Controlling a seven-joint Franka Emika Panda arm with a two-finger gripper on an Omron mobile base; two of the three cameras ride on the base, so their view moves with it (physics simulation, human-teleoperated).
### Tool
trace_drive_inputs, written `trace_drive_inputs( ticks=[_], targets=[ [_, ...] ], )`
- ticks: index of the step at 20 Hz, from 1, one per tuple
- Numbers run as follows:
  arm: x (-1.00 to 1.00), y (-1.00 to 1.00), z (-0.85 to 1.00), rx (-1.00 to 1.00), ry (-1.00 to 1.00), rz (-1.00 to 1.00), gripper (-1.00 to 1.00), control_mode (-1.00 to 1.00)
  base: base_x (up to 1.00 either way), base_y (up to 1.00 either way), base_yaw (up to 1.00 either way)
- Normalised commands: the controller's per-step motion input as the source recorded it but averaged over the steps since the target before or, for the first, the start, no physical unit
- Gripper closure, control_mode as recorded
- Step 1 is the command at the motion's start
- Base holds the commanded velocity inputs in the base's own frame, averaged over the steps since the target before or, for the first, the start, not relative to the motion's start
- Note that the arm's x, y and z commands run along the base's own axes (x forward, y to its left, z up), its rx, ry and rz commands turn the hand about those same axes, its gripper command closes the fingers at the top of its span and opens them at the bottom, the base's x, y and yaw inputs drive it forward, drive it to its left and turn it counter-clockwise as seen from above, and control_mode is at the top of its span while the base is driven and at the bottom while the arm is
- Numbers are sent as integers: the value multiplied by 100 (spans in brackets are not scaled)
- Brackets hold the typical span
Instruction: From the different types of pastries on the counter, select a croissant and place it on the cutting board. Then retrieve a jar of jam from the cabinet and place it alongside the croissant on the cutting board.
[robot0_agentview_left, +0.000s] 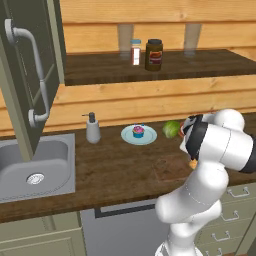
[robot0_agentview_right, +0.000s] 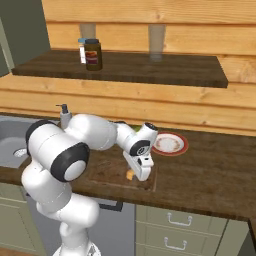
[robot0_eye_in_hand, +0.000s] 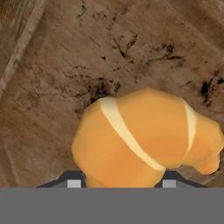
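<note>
Dark wood counter (robot0_agentview_left: 120, 170) runs under plank walls, sink (robot0_agentview_left: 30, 167) at its left end, open shelf (robot0_agentview_right: 150, 70) above. On the shelf a dark jam jar (robot0_agentview_left: 154, 54) stands upright, touching or just beside a smaller white jar (robot0_agentview_left: 135, 51). Open cabinet door (robot0_agentview_left: 30, 70) hangs at upper left of the left base view.

Croissant (robot0_eye_in_hand: 146, 140) sits over the cutting board (robot0_agentview_right: 107, 172), seen as a small orange bit below the hand in the right base view. In the hand view its long axis runs roughly left to right with a slight downward tilt toward the right, one tip pointing lower right; pale bands cross it. Whether it rests on the board or hangs just above, can't tell.

Gripper (robot0_eye_in_hand: 119, 183) points down at the board, fingertips (robot0_eye_in_hand: 73, 181) on either side of the croissant's near edge, pinching it; spread is about the pastry's width.

Elsewhere on the counter: soap dispenser (robot0_agentview_left: 92, 128) near the sink, blue plate (robot0_agentview_left: 139, 135) with a pink cupcake (robot0_agentview_left: 138, 131), green round item (robot0_agentview_left: 171, 129) just beside the arm, red-rimmed plate (robot0_agentview_right: 169, 143) right of the board.
</note>
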Motion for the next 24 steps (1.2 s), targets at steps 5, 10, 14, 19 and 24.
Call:
trace_drive_inputs(
  ticks=[5,10,14,19,24],
  targets=[
    [0,1,-17,0,0,0,-100,-100,0,0,0],
    [-3,6,1,0,0,0,-100,-100,0,0,0],
    [-26,3,25,0,0,0,-100,-100,0,0,0],
    [-50,7,77,0,0,0,-100,-100,0,0,0],
    [-68,16,97,-3,0,0,-100,-100,0,0,0]
  ],
)
